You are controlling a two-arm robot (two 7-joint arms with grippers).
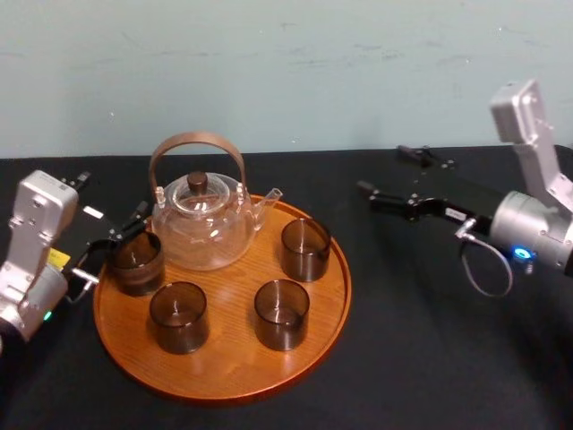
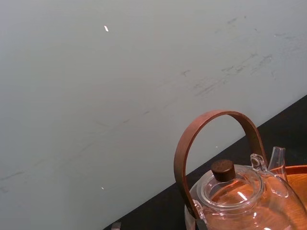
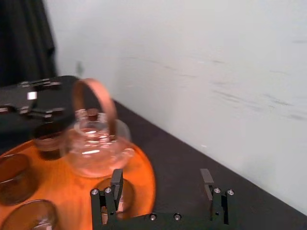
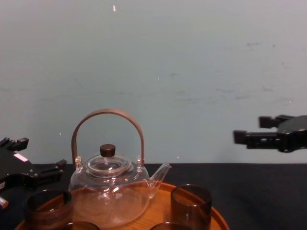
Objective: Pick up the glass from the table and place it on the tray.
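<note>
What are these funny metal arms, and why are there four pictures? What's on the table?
It's a robot with two arms, each ending in a pincer for grabbing. One picture looks down from its head, one across from its chest, two from its wrists. On the black table sits a round wooden tray with a glass teapot and four dark glasses. The left pincer is open by the glass at the tray's left edge, holding nothing. The right pincer hangs open over the table's right side, empty too.
</note>
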